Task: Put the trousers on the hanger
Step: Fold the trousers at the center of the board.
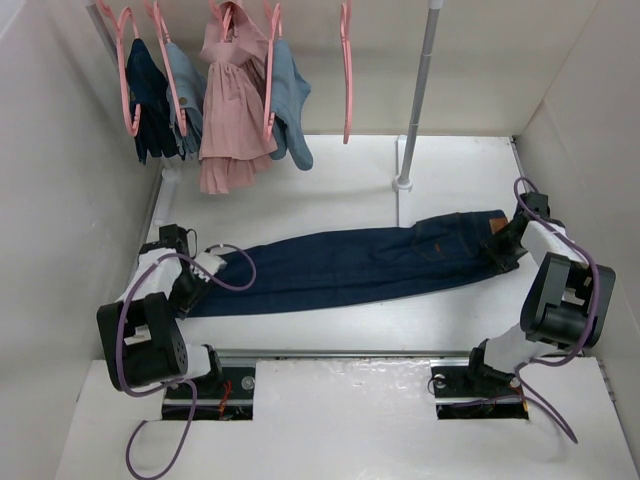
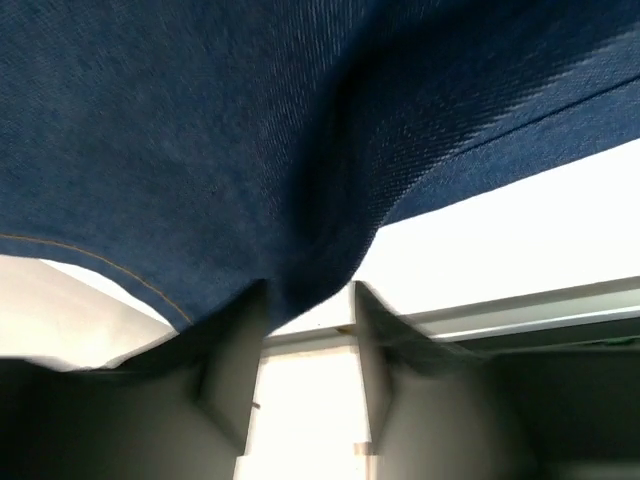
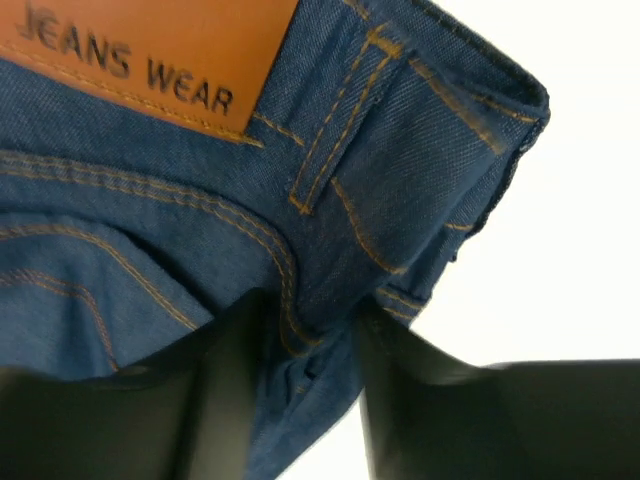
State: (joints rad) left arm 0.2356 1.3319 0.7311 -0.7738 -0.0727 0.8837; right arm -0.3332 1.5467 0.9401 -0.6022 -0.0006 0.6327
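Left hand (image 2: 310, 297) is closing on a thin fold at the leg end, right hand (image 3: 310, 305) is closing on the waistband, the trousers (image 1: 340, 265) lie stretched across the counter (image 1: 330, 190), and that shallow left pinch may slip on the lift toward the hanger (image 1: 346, 70) hanging far back.

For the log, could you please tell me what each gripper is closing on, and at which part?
Both are closing on the trousers: the left gripper on a fold near the leg end, the right gripper on the waist end near a belt loop.
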